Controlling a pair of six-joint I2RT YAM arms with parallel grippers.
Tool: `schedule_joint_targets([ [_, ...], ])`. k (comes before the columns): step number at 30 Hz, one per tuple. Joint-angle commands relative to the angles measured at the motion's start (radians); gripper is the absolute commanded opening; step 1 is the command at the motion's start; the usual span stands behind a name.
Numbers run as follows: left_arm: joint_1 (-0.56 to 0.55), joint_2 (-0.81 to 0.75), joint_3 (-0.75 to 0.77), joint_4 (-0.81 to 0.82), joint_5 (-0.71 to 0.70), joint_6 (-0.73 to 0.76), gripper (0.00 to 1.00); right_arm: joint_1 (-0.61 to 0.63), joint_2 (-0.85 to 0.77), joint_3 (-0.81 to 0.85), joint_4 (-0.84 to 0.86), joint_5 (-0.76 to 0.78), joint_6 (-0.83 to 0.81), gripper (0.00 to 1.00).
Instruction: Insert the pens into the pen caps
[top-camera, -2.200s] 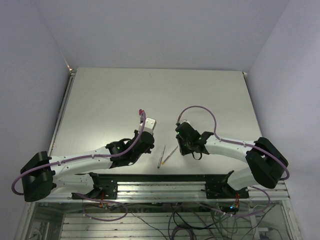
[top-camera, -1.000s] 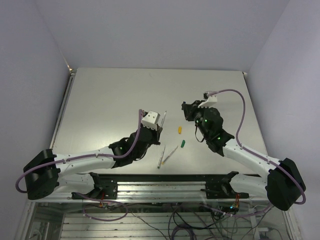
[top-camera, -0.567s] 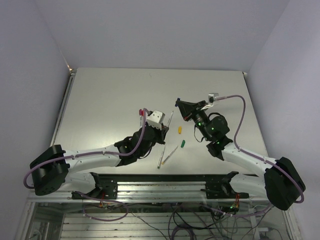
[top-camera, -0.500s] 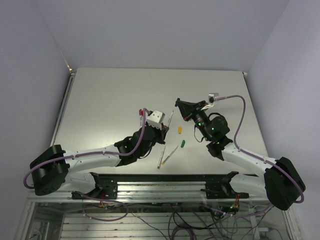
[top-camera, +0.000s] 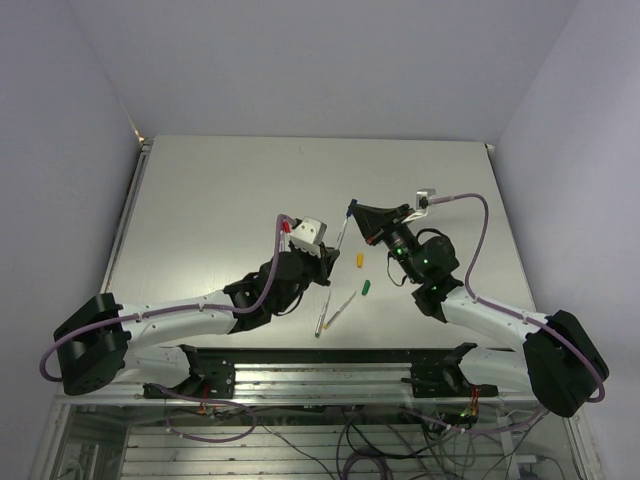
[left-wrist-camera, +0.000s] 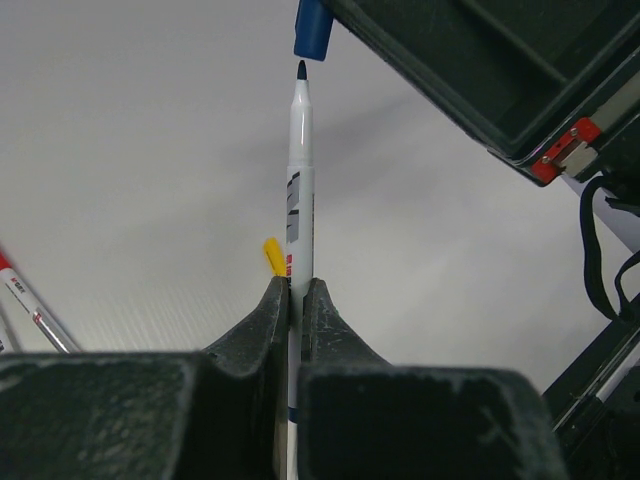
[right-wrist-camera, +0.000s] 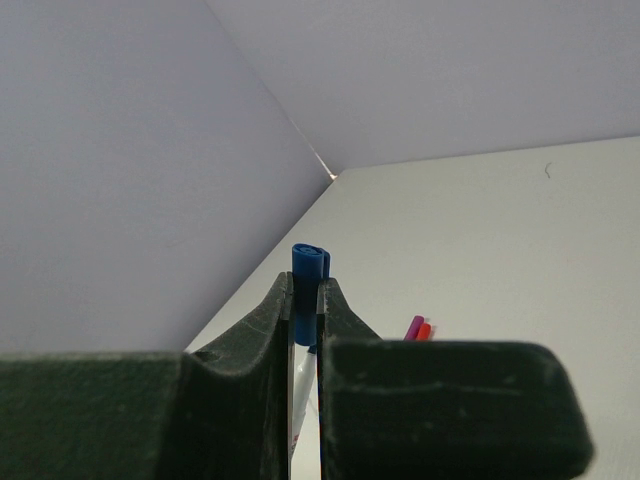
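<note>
fixed overhead camera, high behind the arm bases (top-camera: 205, 378), looks down on the whole table (top-camera: 250, 190). wrist cameras peer close along the left gripper (left-wrist-camera: 295, 288) and right gripper (right-wrist-camera: 305, 292), facing each other; all three share the blue cap (left-wrist-camera: 312, 18).

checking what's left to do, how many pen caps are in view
3: blue cap in the right pincer, yellow cap and green cap loose on the table. More may be hidden.

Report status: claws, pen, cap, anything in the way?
Left claw shut on pen, tip just short of blue cap. Right claw shut on that cap. Nothing between tip and cap.
</note>
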Motion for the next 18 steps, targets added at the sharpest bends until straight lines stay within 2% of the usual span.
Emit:
schedule_joint_targets([
  [1,0.004,-0.019,0.014,0.038,0.011,0.013,0.07,-0.002,0.01,-0.011,0.041,-0.003,0.007,0.0],
  [18,0.004,-0.034,0.005,0.042,-0.003,0.025,0.07,-0.002,0.03,-0.005,0.032,-0.027,0.016,0.0],
])
